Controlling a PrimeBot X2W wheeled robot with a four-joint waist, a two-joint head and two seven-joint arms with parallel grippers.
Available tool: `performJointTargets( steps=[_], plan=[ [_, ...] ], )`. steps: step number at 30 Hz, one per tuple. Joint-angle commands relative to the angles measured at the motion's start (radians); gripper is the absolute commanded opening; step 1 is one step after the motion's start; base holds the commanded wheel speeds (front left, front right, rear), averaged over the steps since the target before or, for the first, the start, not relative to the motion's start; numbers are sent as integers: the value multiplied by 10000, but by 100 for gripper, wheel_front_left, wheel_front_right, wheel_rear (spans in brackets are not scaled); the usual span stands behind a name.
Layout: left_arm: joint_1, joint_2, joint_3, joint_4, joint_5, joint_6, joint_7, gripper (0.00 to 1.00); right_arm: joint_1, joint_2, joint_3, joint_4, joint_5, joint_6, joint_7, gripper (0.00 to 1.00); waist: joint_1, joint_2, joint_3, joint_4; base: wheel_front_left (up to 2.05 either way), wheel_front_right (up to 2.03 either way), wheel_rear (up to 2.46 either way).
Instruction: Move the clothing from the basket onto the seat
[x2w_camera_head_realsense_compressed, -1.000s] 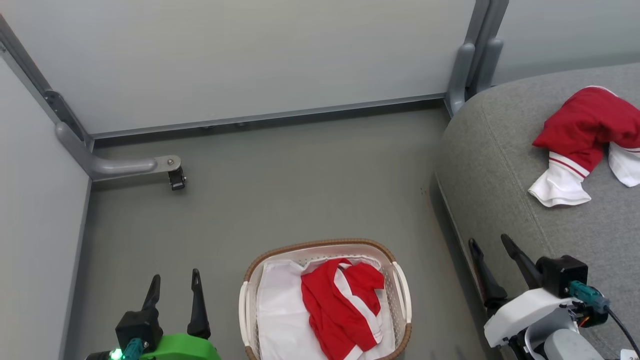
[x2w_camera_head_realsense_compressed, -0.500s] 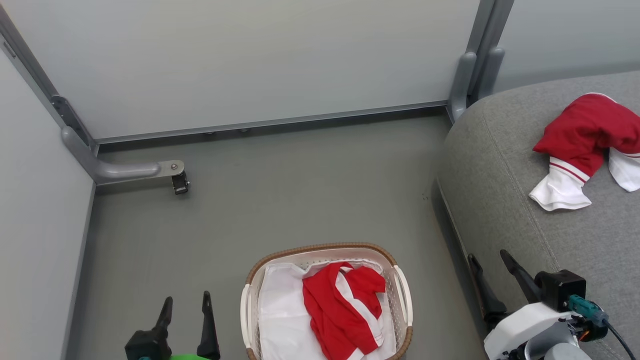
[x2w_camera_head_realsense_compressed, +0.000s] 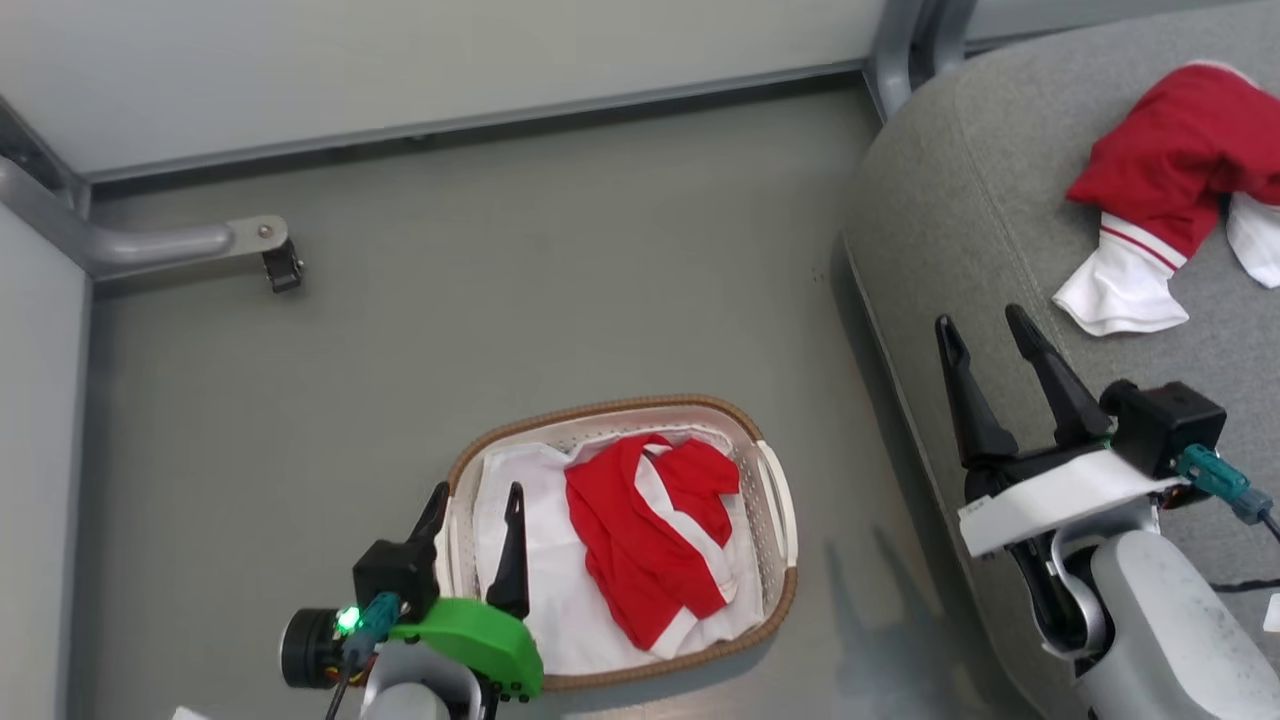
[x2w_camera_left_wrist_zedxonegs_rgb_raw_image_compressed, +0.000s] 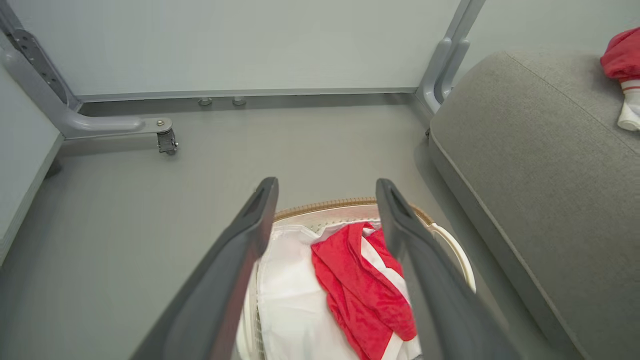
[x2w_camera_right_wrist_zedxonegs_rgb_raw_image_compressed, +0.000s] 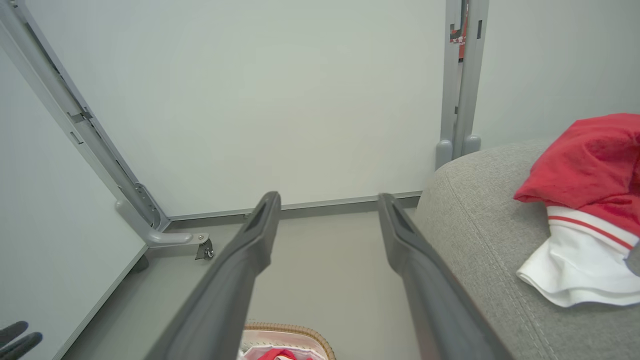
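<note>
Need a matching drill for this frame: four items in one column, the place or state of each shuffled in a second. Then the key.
Column 1
1. left gripper
2. right gripper
3. striped-cuff garment
4. red garment with white panels

Column 2
A. lying on the white liner in the basket
B. open, at the basket's left rim
C. on top of the grey seat
D. open, beside the seat's edge

Pairs: 1-B, 2-D, 3-C, 4-A

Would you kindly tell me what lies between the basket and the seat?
Bare grey floor, nothing on it, lies between the basket and the seat in the head view.
</note>
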Motion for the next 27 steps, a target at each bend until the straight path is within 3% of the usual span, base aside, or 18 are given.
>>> performJointTargets(
  steps=[1, 7, 19, 27],
  plan=[
    [-458, 51, -154, 192, -109, 90, -2, 100, -270, -23, 27, -211, 105, -10, -17, 100, 1, -1, 1309, -821, 0, 0, 0],
    [-1918, 56, -999, 1715, -595, 129, 0, 100, -1012, 63, 162, -980, 353, -10, -16, 100, 1, -1, 2572, -1464, 0, 0, 0],
    [-5128, 65, -2403, 4977, -1503, 649, 26, 100, -2199, 293, 421, -2067, 786, -10, -16, 100, 1, -1, 4611, -2424, 0, 0, 0],
    [-6400, 68, -3419, 6054, -2769, 1040, 966, 100, -2526, 653, 371, -2364, 948, -10, -16, 100, 1, -1, 5572, -2844, 0, 0, 0]
  ],
)
